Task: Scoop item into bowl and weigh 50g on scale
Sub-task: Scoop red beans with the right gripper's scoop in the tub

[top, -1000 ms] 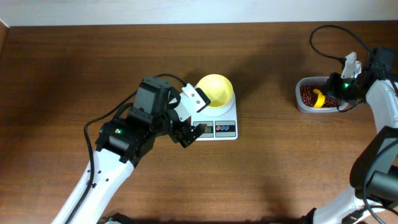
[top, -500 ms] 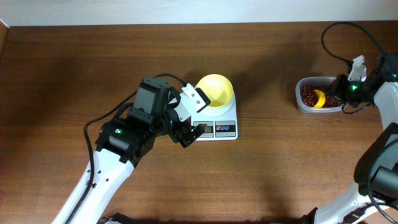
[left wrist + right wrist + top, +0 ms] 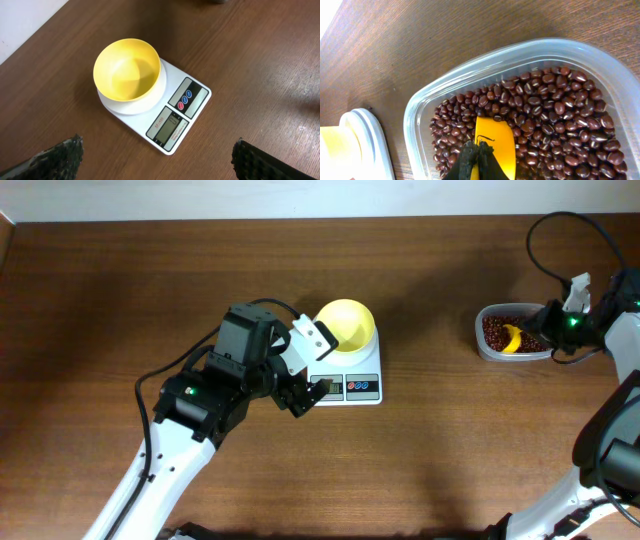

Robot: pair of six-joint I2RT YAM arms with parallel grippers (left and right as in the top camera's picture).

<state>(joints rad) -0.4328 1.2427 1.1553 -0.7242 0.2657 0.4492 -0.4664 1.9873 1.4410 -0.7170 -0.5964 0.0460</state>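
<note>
The right pincer (image 3: 479, 159) clenched on the small yellow plastic scoop (image 3: 497, 137) — first load pending

The scoop lies among the small dark reddish-brown beans (image 3: 560, 110) in the clear rectangular plastic tub (image 3: 420, 110), placed to dig. Well apart on the brown wooden worktop (image 3: 450, 460), the round pale-yellow plastic bowl (image 3: 346, 323) sits empty on the white square digital scale (image 3: 362, 372) — the left pincer (image 3: 308, 368) released wide beside it, probably clear of pouring.

Smooth yellow plastic bowl (image 3: 129, 70) on smooth white plastic scale (image 3: 172, 82). Matt brown wood table (image 3: 260, 60) with fine lines. Clear shiny plastic tub (image 3: 415, 115) of smooth, glossy beans (image 3: 555, 115).
</note>
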